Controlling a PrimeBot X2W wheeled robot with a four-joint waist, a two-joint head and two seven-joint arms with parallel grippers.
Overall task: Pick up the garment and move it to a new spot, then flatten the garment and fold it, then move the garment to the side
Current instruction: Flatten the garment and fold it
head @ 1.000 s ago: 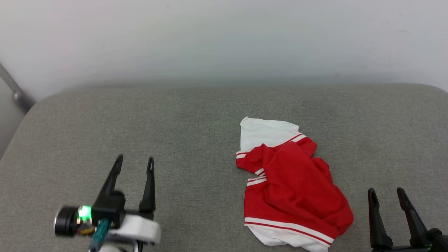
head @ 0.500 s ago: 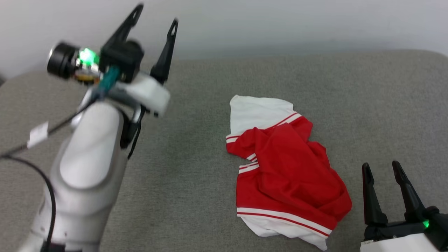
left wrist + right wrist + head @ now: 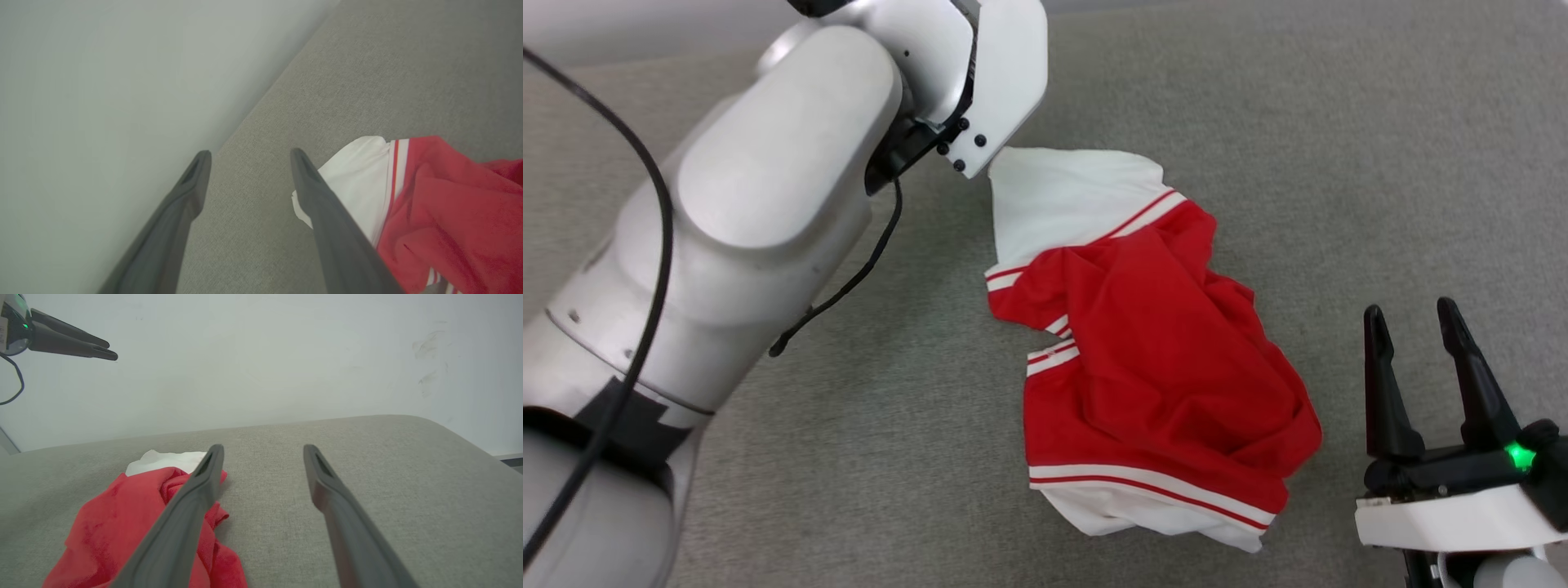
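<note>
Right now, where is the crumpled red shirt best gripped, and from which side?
Probably the white sleeve at the far end of the garment: it lies flat, clear of the bunched red body. Come from above with the nearby open left gripper.

garment (image 3: 1152,351): centre, on padded surface (image 3: 1339,163) | left gripper (image 3: 250,152): raised over its far-left corner (well clear) | right gripper (image 3: 1410,307): near its right edge | wall (image 3: 261,355): behind

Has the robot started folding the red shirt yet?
Done: nothing yet; the garment lies crumpled on the cushion. In hand: the open left gripper hovers near its white end, the right gripper open beside it. Left: lifting, moving, flattening, folding, setting aside.
</note>
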